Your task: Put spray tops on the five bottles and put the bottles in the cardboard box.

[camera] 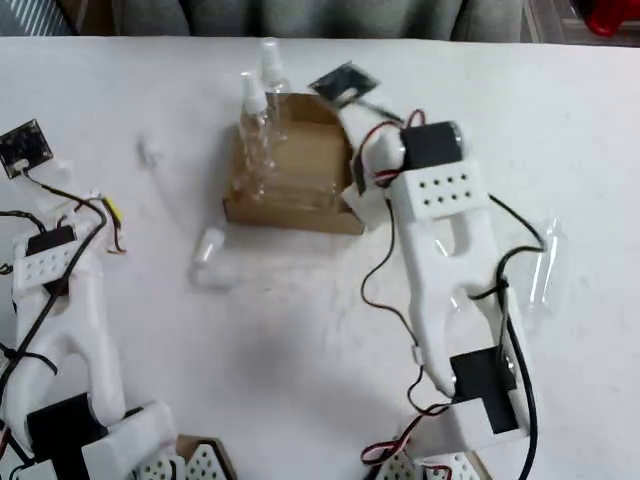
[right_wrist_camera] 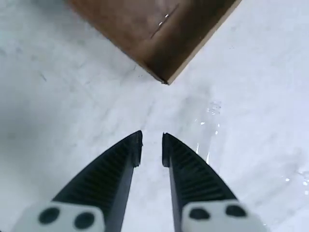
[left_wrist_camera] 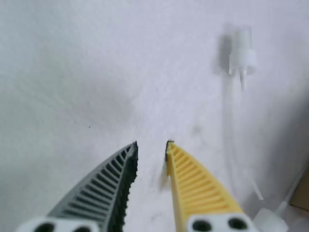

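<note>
The cardboard box [camera: 300,165] sits at the table's middle, with clear bottles [camera: 262,120] wearing white spray tops standing in it. Another spray top [camera: 207,247] lies on the table off the box's front left corner. A clear bottle [camera: 546,262] lies at the far right. A loose spray top [camera: 150,152] [left_wrist_camera: 242,57] with its thin tube lies left of the box. My left gripper [left_wrist_camera: 151,144] [camera: 108,220] hovers over bare table short of that top, slightly open and empty. My right gripper [right_wrist_camera: 151,134] is slightly open and empty beside the box corner [right_wrist_camera: 164,72], near a faint clear bottle [right_wrist_camera: 208,126].
The white table [camera: 300,330] has free room in front of the box. Red and black wires trail from both arms. A white cap-like piece [left_wrist_camera: 270,220] and a sliver of cardboard [left_wrist_camera: 303,193] show beside the left gripper.
</note>
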Controlling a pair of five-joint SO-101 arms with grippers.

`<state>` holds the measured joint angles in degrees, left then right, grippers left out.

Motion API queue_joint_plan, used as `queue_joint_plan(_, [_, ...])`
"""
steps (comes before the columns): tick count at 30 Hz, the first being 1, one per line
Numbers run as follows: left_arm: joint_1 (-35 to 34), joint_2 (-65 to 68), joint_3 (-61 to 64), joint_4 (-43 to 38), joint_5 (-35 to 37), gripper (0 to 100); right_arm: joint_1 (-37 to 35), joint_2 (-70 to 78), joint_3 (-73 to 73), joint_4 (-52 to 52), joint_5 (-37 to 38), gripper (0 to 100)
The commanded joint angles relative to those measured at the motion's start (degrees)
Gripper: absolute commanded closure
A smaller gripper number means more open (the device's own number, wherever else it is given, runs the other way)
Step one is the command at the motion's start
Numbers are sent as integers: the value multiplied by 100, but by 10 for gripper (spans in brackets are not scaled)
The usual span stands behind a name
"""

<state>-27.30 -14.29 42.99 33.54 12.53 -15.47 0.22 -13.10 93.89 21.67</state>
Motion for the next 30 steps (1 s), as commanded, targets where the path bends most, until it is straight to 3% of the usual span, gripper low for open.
queue_joint_plan(1, [57, -4, -53, -158, -62, 894, 66, 259, -35, -365, -264, 931])
queue_joint_plan(6, [57, -4, -53, -158, -62, 894, -22, 1033, -70, -971, -281, 844])
queue_joint_plan(15, [66, 4, -53, -158, -352, 894, 75, 1745, -70, -2026, -967, 840])
queue_joint_plan(30, [75, 4, -53, -158, -369, 894, 92, 2571, -79, -2826, -967, 843])
